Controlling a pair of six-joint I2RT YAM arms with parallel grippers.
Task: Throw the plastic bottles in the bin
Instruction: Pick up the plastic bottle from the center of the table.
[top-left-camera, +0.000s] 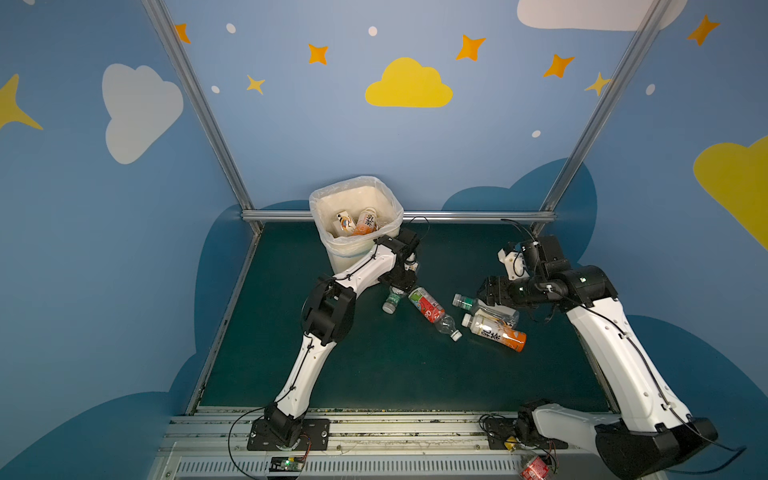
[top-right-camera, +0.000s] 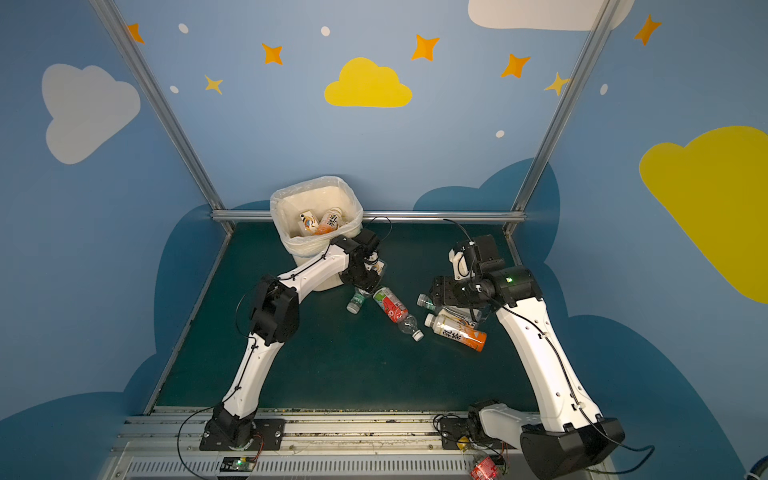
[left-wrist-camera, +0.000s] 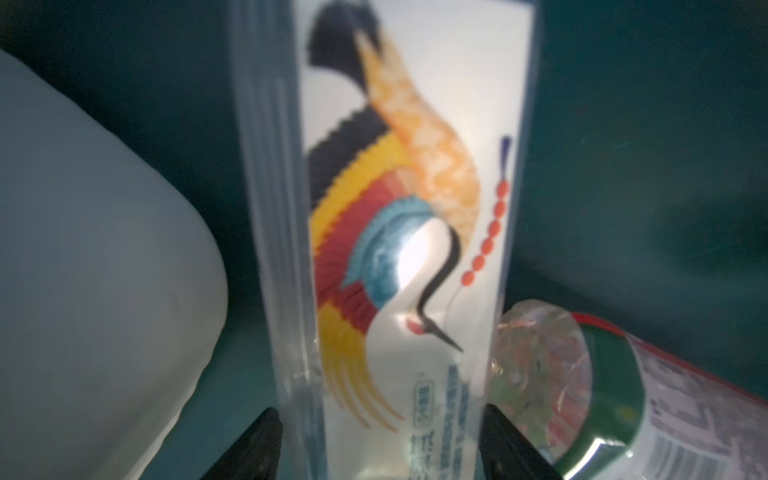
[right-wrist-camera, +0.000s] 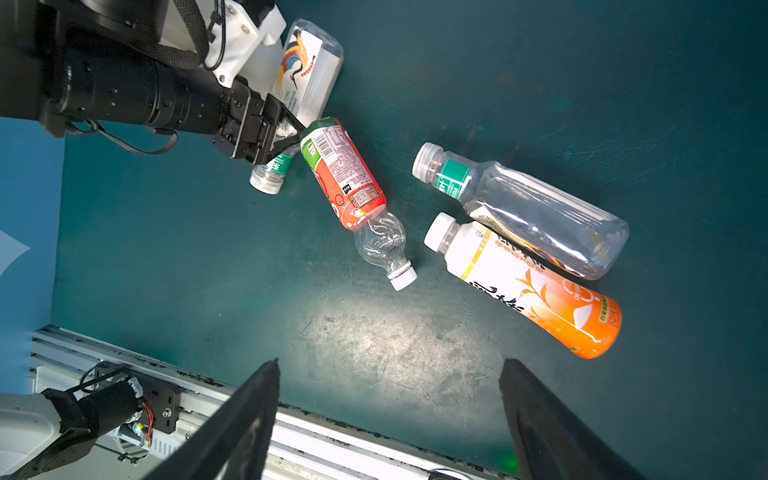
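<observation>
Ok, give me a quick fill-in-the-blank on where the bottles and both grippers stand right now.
1. In both top views, ____ bottles show inside the bin.
2. The left gripper has its fingers either side of the crane-label bottle, lying on the table beside the white ____.
3. The right gripper stands open and holds ____.
4. The orange-and-white bottle on the table has a ____ cap.
Missing words: two; bin; nothing; white.
</observation>
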